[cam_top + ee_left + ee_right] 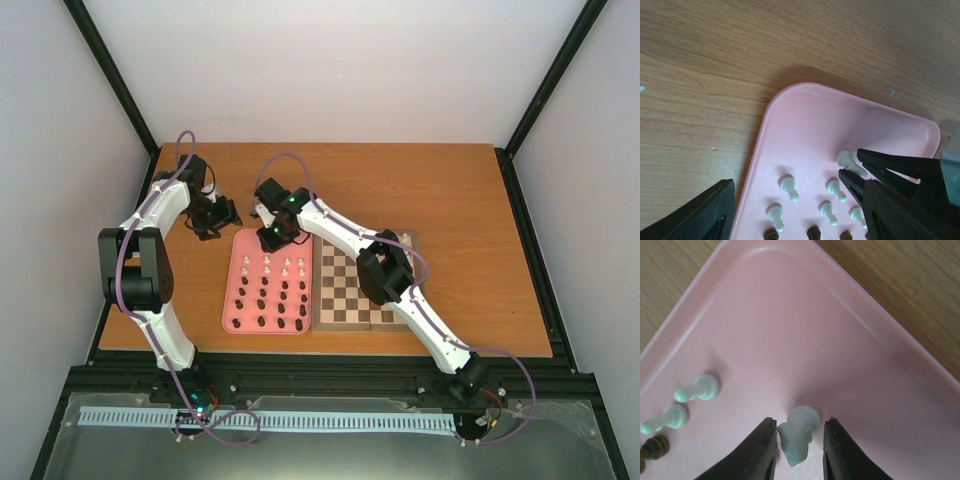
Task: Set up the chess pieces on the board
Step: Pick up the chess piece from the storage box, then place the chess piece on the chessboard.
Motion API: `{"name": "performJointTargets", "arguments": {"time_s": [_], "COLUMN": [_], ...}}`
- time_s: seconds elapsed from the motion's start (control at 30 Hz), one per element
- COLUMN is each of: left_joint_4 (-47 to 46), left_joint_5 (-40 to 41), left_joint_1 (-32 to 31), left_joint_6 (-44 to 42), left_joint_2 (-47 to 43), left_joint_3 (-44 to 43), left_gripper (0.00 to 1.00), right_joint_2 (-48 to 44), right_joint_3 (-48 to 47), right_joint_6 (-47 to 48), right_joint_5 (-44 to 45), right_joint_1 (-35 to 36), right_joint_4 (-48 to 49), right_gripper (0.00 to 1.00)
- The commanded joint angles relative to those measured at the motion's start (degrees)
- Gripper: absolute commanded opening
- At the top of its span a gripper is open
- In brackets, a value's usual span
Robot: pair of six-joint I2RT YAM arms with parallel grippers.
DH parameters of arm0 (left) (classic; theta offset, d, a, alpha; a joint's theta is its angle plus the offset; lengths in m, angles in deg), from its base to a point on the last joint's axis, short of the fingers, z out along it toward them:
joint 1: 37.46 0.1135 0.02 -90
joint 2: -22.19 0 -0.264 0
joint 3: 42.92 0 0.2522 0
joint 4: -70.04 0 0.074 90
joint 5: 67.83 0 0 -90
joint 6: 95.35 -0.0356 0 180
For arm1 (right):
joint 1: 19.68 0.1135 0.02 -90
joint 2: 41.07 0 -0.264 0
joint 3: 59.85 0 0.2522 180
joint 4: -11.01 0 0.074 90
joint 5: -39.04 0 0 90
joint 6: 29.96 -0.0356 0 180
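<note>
Nearest the arm bases lay the board [340,290], flat on the desk [450,190], with the right arm reaching over it toward the far left. Just beside the board's left edge sat a pink tray [228,290], and the pieces stood inside it: dark pieces [264,303] filled the nearer rows, and white pieces [788,185] the rows behind them. Farther back, close to the tray's far edge, a lone white piece [799,435] stood apart from the rows. The right gripper [800,422] hung over it with one finger close on either side. The gaps looked narrow, and the fingers were not yet pinching the piece. Beyond the tray's far left corner, the left gripper [218,216] hovered above the desk, its fingers spread wide and holding nothing.
</note>
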State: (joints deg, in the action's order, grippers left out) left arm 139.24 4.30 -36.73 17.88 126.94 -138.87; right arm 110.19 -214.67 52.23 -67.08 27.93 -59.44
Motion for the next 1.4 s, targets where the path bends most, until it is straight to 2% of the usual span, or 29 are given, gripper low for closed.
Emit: {"name": "performJointTargets", "arguments": {"time_s": [0.0, 0.13, 0.4, 0.73, 0.87, 1.03, 1.17, 1.37], "left_joint_4": [-0.4, -0.3, -0.3, 0.3, 0.5, 0.9, 0.8, 0.6], "left_joint_5": [-1.0, -1.0, -1.2, -0.5, -0.6, -0.7, -0.7, -1.1], "left_joint_1": [-0.2, -0.2, -0.2, -0.2, -0.2, -0.2, -0.2, -0.1], "left_joint_6": [0.6, 0.5, 0.3, -0.2, -0.2, -0.4, -0.4, -0.3], "left_joint_2": [0.4, 0.3, 0.2, 0.2, 0.4, 0.5, 0.5, 1.0], "left_joint_3": [-0.4, -0.6, -0.6, -1.2, -1.5, -2.2, -1.9, -1.8], "left_gripper": [0.79, 0.79, 0.79, 0.79, 0.79, 0.79, 0.79, 0.79], "right_joint_2": [1.1, 0.9, -2.3, -16.6, -25.7, -40.5, -53.3, -65.8], "right_joint_3": [-1.8, -1.8, -1.3, 6.9, 15.1, 33.5, 48.1, 60.3], "right_joint_6": [0.3, 0.3, 1.2, -2.2, -2.1, -2.7, -5.9, -9.3], "right_joint_5": [-0.1, 0.3, 2.1, 4.1, 7.6, 15.3, 16.8, 18.3], "right_joint_1": [0.5, 0.4, 0.0, -3.8, -6.8, -11.1, -18.2, -24.3], "right_joint_4": [0.7, 0.5, -1.0, -2.0, -4.8, -9.9, -13.1, -18.5], "right_gripper": [0.22, 0.14, 0.12, 0.11, 0.11, 0.10, 0.10, 0.09]}}
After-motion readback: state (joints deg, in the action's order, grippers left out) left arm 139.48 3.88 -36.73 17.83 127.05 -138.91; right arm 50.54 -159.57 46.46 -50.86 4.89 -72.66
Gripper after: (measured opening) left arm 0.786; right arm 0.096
